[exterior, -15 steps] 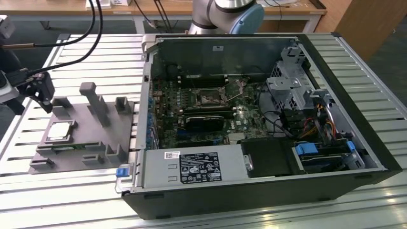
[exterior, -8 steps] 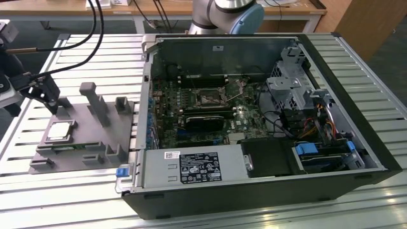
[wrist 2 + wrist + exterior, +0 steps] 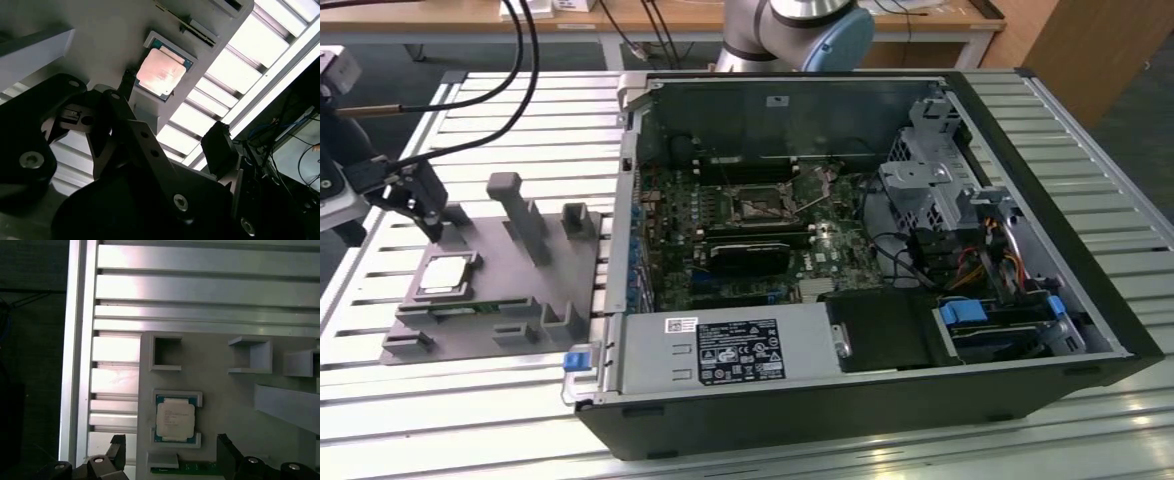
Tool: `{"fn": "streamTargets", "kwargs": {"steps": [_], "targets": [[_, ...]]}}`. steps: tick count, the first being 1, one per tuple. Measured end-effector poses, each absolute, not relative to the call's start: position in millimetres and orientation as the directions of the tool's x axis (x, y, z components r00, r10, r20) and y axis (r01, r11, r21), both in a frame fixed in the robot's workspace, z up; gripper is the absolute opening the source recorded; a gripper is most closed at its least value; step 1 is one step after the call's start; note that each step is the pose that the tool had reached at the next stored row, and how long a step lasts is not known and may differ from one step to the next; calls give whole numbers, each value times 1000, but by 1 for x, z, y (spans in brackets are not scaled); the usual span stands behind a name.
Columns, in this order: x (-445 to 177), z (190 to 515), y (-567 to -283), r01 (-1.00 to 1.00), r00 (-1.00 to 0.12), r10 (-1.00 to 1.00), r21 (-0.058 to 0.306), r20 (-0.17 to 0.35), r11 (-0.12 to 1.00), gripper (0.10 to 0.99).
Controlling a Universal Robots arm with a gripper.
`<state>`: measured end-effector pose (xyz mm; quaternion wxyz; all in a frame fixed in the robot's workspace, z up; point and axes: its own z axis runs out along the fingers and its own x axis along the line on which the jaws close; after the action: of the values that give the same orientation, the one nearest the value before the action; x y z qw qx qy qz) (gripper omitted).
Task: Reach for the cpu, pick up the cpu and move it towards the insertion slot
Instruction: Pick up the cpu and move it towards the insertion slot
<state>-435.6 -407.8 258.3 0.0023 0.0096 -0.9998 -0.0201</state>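
— Progress on the task?
— Reaching only, by the look of it; pick-up and carry not yet done. Cpu (image 3: 175, 419) untouched, flat in its pocket near an edge of the grey fixture plate (image 3: 507, 290) on the table (image 3: 1067, 130); insertion slot (image 3: 758, 207) well apart, inside the open computer case (image 3: 854, 410).
— Pose?
— Tool (image 3: 171, 440) hovering over the cpu, pointed down, spread wide, holding nothing.

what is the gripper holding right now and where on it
Nothing is held. The gripper is open over the cpu, which lies flat in its recess on the grey fixture, with both fingers clear of it.
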Motion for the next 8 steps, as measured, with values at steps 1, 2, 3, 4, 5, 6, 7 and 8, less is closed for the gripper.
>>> {"fn": "streamTargets", "kwargs": {"steps": [1,2,3,4,5,6,7,8], "targets": [[-436,258,-408,-19,-1000,-19,40,4,999,808],[-436,257,-408,-19,-1000,-19,40,4,999,808],[-436,257,-408,-19,-1000,-19,40,4,999,808],[-436,256,-408,-19,-1000,-19,40,4,999,808],[-436,256,-408,-19,-1000,-19,40,4,999,808],[-436,255,-408,-19,-1000,-19,40,4,999,808],[-436,254,-408,-19,-1000,-19,40,4,999,808],[-436,253,-409,-19,-1000,-19,40,4,999,808]]}}
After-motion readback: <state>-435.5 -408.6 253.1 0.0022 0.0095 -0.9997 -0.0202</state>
